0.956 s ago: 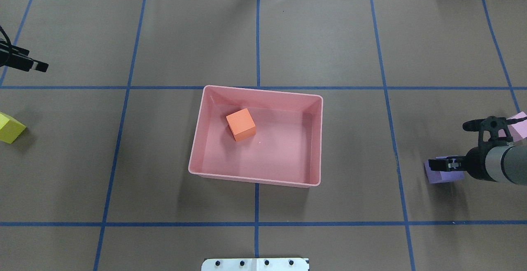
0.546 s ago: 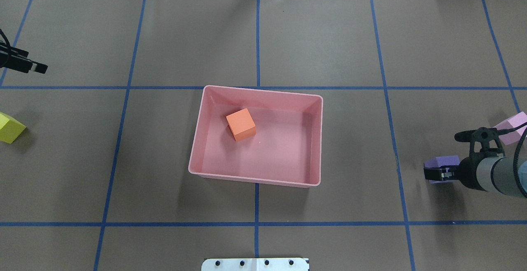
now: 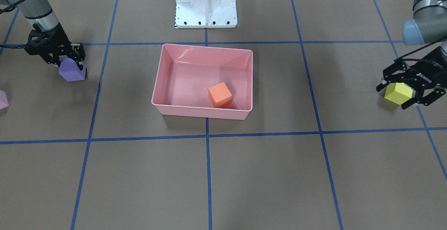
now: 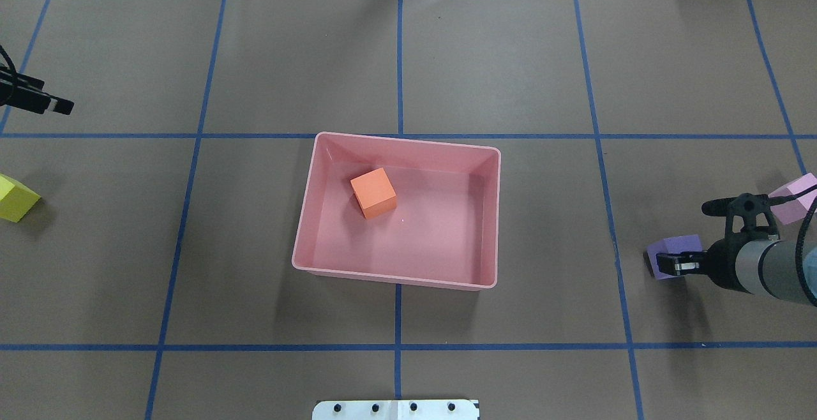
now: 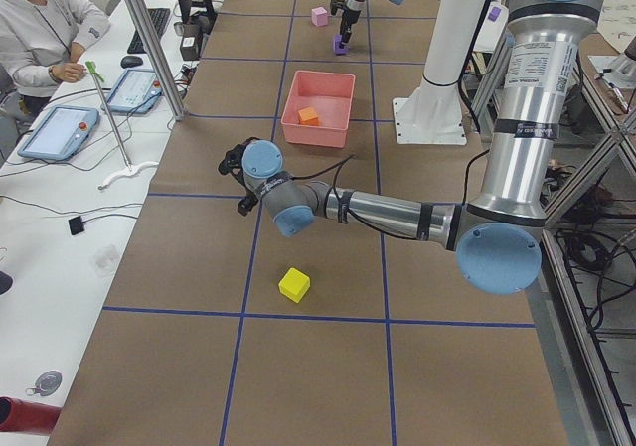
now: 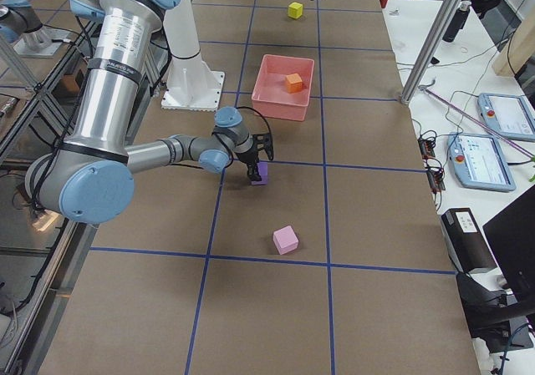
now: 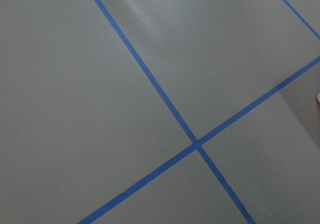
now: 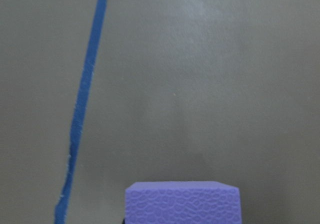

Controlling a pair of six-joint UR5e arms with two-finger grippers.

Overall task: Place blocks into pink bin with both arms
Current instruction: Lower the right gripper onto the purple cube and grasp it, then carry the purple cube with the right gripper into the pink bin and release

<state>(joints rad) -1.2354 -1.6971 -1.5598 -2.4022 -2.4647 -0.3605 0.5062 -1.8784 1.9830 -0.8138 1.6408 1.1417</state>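
Small purple foam cube [image 3: 72,72]: looks light & squashy, I think, so you squeeze its flat sides, not corners. R hand [image 3: 70,63] is closed on it, well apart from the shiny pink plastic bin [image 3: 200,112]. L hand [image 3: 391,98] is wide open w/ nothing in it. The small yellow foam cube [image 5: 294,284] sits on the brown surface [image 4: 510,56], apart from it.

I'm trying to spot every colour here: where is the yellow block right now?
In the overhead view the yellow block sits on the table at the far left edge, well to the left of the pink bin.
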